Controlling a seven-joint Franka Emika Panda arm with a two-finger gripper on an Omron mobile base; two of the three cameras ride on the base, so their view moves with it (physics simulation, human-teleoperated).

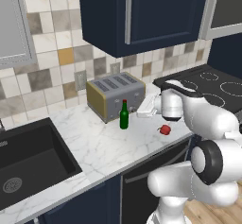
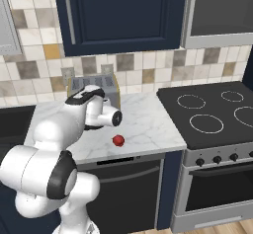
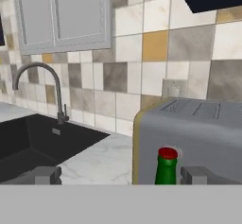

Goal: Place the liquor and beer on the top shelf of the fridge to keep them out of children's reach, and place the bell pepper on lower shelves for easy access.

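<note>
Green slim beer (image 1: pixel 124 116) bottle, red-capped, stands before the toaster (image 1: pixel 116 95); claw (image 3: pixel 120 175) spread wide, empty.

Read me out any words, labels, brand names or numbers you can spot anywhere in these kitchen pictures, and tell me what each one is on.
No readable text anywhere.
Beer: plain green glass, red cap, no label visible.
Toaster: grey body, tan ends, no brand mark.
Stove: burner rings and knobs, no numbers or markings legible.
Bell pepper, cabinets and tiles: no writing.
</note>
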